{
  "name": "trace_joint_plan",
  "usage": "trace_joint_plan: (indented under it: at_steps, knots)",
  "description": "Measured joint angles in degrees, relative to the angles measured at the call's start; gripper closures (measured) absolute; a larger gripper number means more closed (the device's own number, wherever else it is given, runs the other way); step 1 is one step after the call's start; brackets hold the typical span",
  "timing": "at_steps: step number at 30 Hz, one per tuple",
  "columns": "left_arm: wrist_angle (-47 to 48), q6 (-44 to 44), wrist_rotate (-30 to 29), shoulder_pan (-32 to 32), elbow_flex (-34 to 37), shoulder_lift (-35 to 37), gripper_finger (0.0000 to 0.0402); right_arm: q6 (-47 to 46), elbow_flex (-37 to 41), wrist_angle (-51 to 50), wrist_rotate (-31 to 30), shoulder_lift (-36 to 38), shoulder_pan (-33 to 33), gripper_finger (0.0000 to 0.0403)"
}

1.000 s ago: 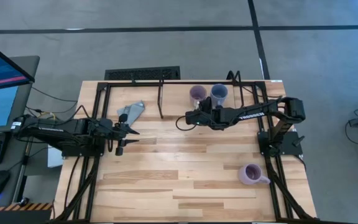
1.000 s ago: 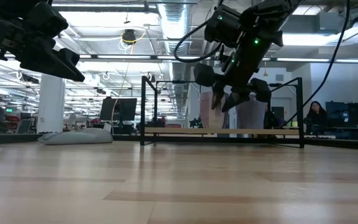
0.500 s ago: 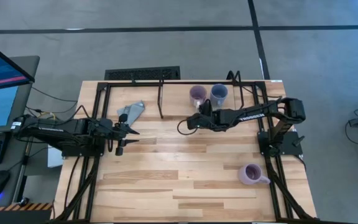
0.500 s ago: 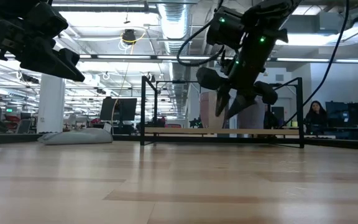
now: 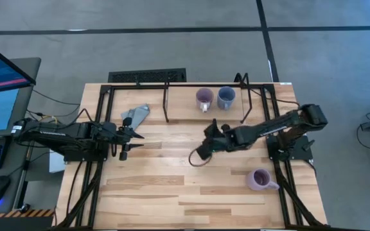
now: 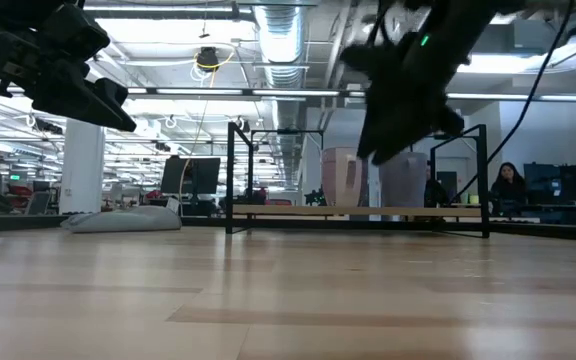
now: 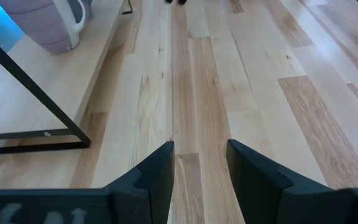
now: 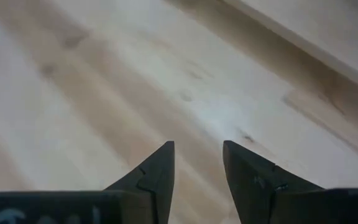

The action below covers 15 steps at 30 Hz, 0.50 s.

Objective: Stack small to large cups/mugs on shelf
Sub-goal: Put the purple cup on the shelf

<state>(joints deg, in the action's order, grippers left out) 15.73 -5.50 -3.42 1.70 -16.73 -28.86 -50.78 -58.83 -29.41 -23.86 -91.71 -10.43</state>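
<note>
From above, two mugs stand side by side on the shelf [image 5: 172, 102] at the table's far edge: the purple mug [image 5: 203, 98] and, touching or almost touching it on its right, the blue-grey mug [image 5: 226, 97]. The pale lilac mug [image 5: 259, 179] sits well apart from them, on the bare table [image 5: 153, 186] near the right front corner, its handle pointing right. A grey folded wedge [image 5: 137, 114] lies on the table to the left of the shelf.

The right gripper [image 5: 204, 151] hangs over the middle of the table, in front of the shelf and well short of the lilac mug. Its own wrist camera shows what the overhead picture cannot: the two dark fingers [image 8: 160, 171] stand apart with only blurred wood between them, holding nothing.

The left gripper [image 5: 124, 138] waits over the table's left side, just in front of the wedge. Its wrist view shows its fingers [image 7: 157, 174] parted too, empty, over bare planks, with a black shelf leg and a pale handled mug (the colour is hard to name from here) at the edge of the picture.

The low view adds the mugs' standing: both shelf mugs are upright on the light board between the black uprights, the right arm a dark blur in front of them. The lilac mug does not show there. People sit in the room behind.
</note>
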Motion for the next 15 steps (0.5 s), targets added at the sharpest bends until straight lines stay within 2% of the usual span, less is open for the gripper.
trace_joint_plan:
  at_steps: [6, 10, 15]
  knots:
    - [0.0, 0.0, 0.0, 0.0, 0.0, 0.0, 0.0262, 12.6, 0.0, -0.2, -0.2, 7.3, -5.4, 0.0244]
    - [-0.1, 0.0, 0.0, 0.0, 0.0, 0.0, 0.0262, 13.6, 0.0, -1.0, -0.1, 12.6, -8.1, 0.0244]
    - [-0.2, 0.0, -0.4, 0.0, 0.0, 0.0, 0.0262, 13.4, 0.0, -7.7, -0.2, 19.1, -10.8, 0.0244]
